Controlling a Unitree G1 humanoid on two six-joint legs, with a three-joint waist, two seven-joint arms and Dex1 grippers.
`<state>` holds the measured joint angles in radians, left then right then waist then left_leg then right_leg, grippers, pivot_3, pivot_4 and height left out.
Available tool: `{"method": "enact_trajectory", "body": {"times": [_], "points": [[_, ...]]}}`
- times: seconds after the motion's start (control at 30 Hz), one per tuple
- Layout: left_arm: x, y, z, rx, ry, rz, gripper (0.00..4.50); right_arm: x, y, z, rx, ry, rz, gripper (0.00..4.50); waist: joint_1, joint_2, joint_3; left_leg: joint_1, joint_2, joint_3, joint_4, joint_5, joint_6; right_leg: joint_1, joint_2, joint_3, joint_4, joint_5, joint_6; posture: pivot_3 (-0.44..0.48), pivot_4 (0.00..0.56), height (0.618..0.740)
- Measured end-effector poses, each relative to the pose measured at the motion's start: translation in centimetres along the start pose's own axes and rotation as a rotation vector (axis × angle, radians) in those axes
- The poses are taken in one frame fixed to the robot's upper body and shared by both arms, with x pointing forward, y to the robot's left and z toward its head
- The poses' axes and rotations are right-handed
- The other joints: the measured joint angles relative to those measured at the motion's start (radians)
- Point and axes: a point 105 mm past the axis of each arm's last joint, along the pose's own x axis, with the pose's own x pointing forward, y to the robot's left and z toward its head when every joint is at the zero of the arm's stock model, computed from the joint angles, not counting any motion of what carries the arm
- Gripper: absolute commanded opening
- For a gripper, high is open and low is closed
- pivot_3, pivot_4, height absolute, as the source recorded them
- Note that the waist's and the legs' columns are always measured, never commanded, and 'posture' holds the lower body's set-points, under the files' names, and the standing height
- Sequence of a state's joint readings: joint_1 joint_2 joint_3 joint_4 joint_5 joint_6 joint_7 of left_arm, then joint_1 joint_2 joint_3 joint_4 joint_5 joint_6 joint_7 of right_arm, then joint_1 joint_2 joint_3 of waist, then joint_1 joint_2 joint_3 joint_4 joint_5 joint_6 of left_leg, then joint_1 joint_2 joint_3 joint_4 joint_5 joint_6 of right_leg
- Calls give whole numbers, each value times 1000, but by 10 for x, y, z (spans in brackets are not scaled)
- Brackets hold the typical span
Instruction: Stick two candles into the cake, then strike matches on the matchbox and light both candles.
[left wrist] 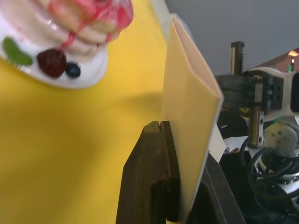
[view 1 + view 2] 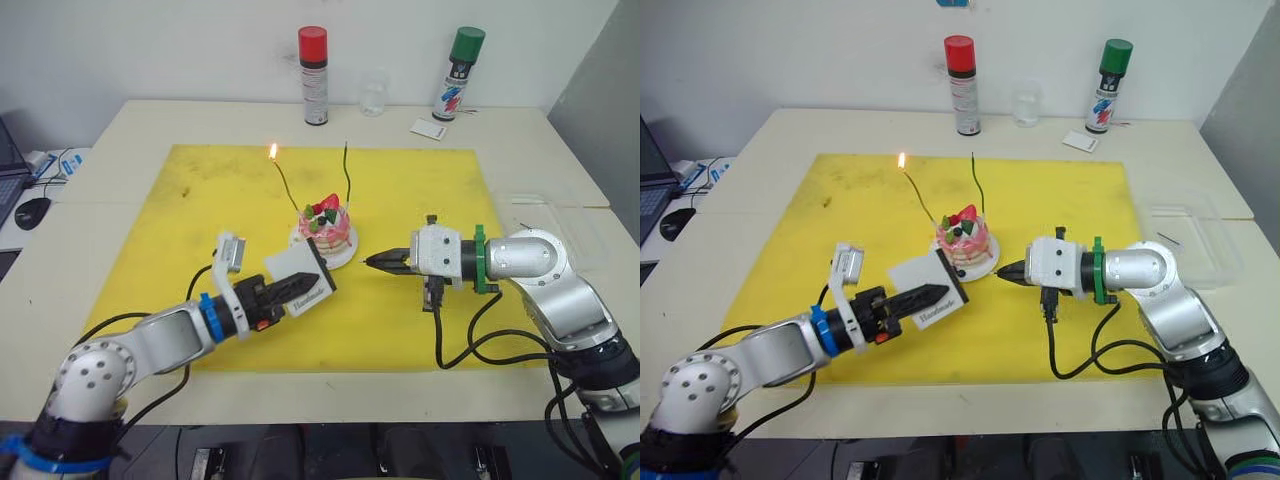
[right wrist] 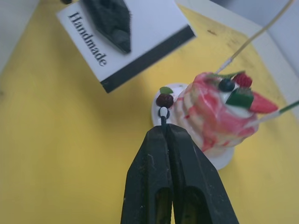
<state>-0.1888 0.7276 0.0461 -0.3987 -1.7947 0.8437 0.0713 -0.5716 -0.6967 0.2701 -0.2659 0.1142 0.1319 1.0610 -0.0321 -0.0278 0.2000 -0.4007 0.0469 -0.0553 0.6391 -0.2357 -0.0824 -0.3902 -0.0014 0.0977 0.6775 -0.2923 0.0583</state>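
Note:
The pink-and-white cake [image 2: 326,230] stands on its small white plate [image 2: 345,257] in the middle of the yellow mat [image 2: 200,200]. Two thin candles, one gold and one green, are stuck in it. The left candle [image 2: 285,185] leans left and carries a small flame [image 2: 272,151]; the right candle [image 2: 347,175] stands upright with no flame. My left gripper [image 2: 308,281] is shut on the white "Handmade" matchbox [image 2: 298,268], held just left of the cake. Just right of the plate, my right gripper [image 2: 372,263] is shut on a short match [image 3: 163,115], whose pale head pokes past the fingertips toward the cake.
At the back of the table stand a red-capped spray can [image 2: 314,75], a clear glass [image 2: 373,95], a green-capped spray can [image 2: 460,73] and a small white card [image 2: 428,130]. A clear tray [image 2: 570,225] lies at the right, and a mouse [image 2: 32,211] at the far left.

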Motion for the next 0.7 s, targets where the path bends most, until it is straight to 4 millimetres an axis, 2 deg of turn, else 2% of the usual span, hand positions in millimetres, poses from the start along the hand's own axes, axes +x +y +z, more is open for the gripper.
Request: {"method": "enact_trajectory", "body": {"times": [0.13,0.43,0.7], "points": [[10,-9,1,-3,9,-45,0,4,2,0,-54,-9,5,42,-1,0,0,0,0,0,0,0,0,0,0,0,1,1,-2,0,150,740],[10,-11,-3,-7,39,-62,0,5,14,0,-16,-42,20,42,1,0,0,0,0,-1,2,0,0,1,0,-1,2,1,-2,0,150,740],[10,-13,-4,-6,51,-71,0,6,14,6,-24,-69,7,42,1,0,0,1,0,-1,2,0,0,1,0,-1,2,1,-2,0,150,740]]}}
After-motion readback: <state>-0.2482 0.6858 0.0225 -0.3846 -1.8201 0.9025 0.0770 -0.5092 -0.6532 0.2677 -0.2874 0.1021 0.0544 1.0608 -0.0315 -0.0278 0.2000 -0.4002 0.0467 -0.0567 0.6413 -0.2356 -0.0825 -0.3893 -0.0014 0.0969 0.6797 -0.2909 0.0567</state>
